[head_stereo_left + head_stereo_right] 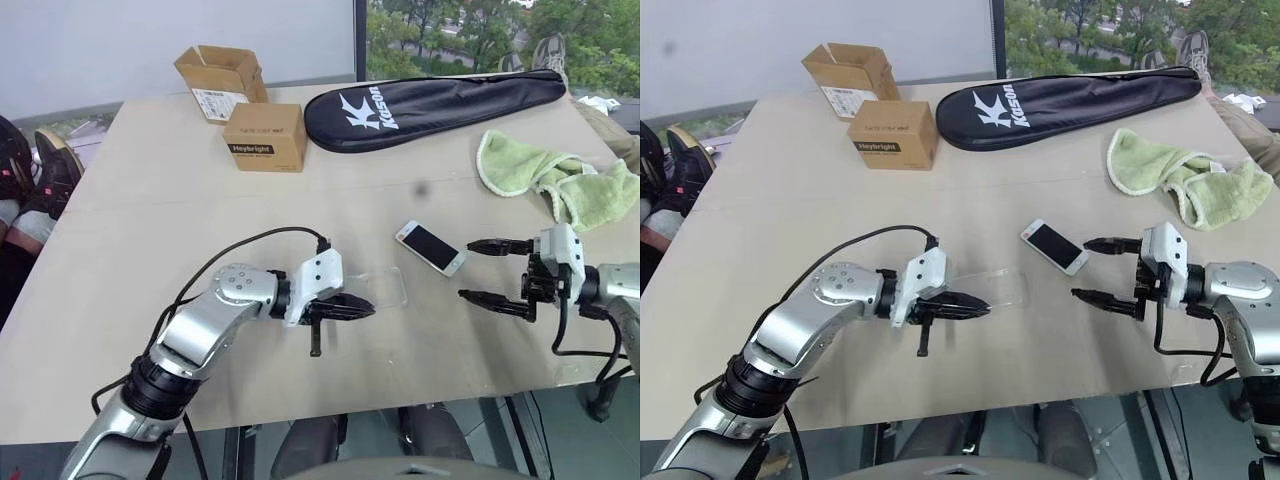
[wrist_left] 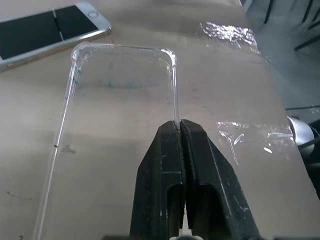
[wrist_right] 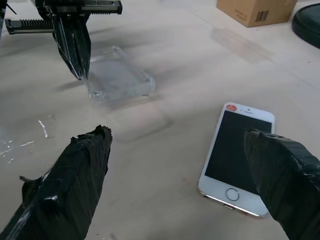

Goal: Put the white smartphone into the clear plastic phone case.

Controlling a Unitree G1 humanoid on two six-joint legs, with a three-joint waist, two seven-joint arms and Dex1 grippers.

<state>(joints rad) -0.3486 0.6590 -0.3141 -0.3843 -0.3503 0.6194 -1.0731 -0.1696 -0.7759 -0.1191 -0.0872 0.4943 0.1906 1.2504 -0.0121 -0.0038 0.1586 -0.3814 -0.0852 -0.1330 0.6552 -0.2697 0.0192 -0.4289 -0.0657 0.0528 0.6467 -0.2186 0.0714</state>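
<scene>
Left gripper [image 2: 180, 131] pinches clear case [image 2: 117, 85] rim; head views blur it.

The white phone [image 1: 430, 247] lies flat, dark screen up, right of frame centre in the eye views, angled on the table, while the clear case [image 1: 378, 288] sits just left and below it, open side up.

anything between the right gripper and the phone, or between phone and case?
Nothing visible. The open right gripper sits beside the white smartphone with bare table between; only bare table separates it from the clear case, which the left gripper pinches.
</scene>
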